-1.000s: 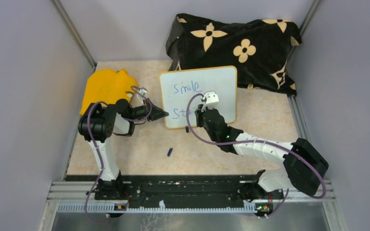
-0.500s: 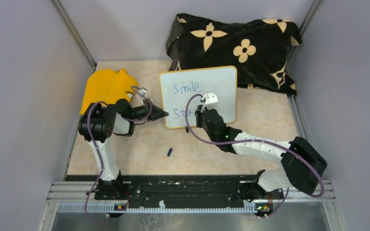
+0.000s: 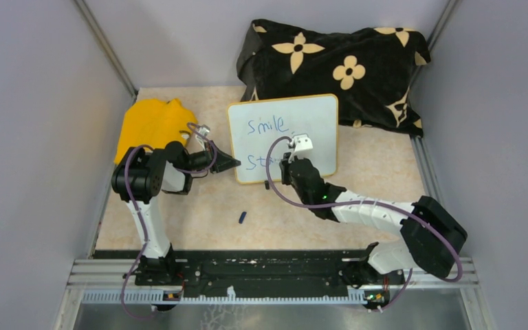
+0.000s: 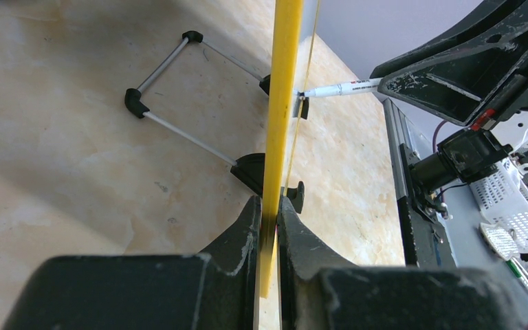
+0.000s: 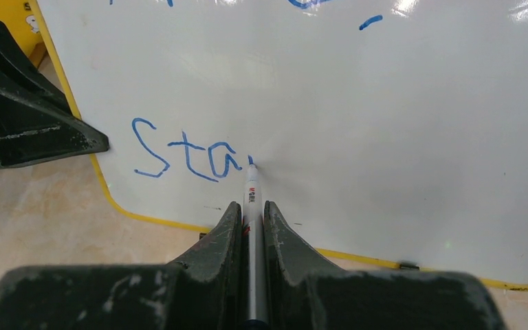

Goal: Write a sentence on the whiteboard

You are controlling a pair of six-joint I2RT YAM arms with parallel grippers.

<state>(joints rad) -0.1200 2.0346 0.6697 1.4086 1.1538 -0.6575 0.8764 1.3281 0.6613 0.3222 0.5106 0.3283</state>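
Left gripper (image 3: 236, 163), top view: I see it pinching the one whiteboard (image 3: 313, 113) at its 8 o'clock edge. The right arm (image 3: 357, 206) covers the sentence (image 3: 267, 126) past "St".

Left wrist view: jaws clamp the yellow rim, and one marker (image 4: 340, 88) touches the face.

Right wrist view: the right gripper (image 5: 251, 214) is clamped on the marker, tip at "Sta". The upper line is cut off at 12 o'clock.
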